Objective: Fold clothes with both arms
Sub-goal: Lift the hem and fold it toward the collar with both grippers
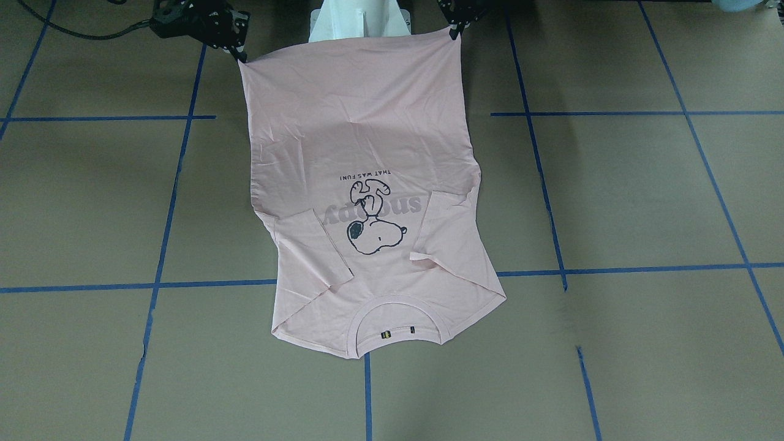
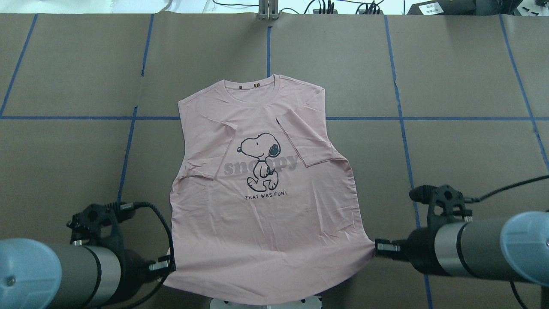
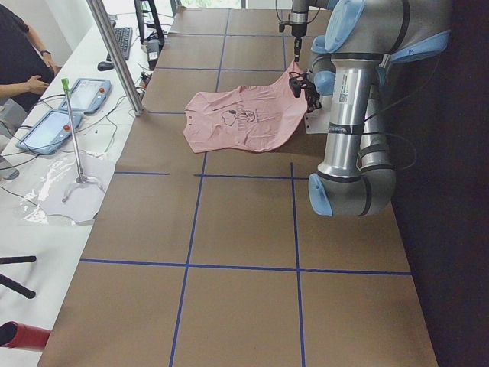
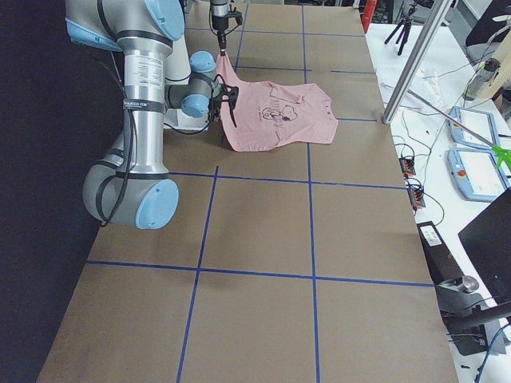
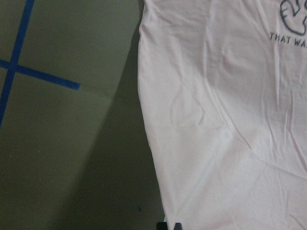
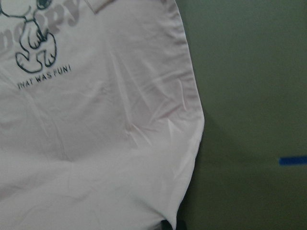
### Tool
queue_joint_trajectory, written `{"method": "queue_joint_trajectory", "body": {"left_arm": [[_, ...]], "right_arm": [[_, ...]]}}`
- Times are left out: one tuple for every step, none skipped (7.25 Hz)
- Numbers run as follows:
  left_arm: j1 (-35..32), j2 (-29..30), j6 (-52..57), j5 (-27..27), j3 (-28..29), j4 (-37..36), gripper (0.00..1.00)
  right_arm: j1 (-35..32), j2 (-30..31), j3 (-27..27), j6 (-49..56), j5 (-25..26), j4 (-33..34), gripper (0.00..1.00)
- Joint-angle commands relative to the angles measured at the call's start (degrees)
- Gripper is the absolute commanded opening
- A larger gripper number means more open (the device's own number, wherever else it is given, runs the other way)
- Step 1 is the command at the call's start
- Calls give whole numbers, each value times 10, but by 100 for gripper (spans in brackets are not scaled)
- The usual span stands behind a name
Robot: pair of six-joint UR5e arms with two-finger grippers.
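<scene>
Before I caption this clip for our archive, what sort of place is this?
Probably a robotics lab: a paper-covered table gridded with blue tape, and teach pendants on a side bench.

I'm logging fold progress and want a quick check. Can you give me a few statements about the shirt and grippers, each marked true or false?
1. The left gripper and right gripper each pinch a hem corner of the T-shirt. True.
2. The T-shirt lies print side down. False: the dog print faces up.
3. Both sleeves are folded in over the body. True.
4. The collar lies nearest the robot. False: it is at the far end.
</scene>
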State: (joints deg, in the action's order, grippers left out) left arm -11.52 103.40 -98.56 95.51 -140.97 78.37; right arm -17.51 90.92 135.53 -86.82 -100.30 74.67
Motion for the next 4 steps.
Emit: {"method": "queue_joint_trajectory", "body": {"left_arm": [[-104, 23, 92, 4, 52, 2, 0], [-148, 29, 131, 4, 90, 5, 0], [-196, 60, 186, 2, 139, 12, 0], [-228, 93, 201, 2, 217, 60, 0]], "right_arm": [[-131, -148, -137, 108, -17, 0, 0], [-201, -207, -224, 150, -52, -3, 0], [-243, -250, -290, 195, -55, -5, 0], [-260, -301, -352, 199, -56, -6, 0]]}}
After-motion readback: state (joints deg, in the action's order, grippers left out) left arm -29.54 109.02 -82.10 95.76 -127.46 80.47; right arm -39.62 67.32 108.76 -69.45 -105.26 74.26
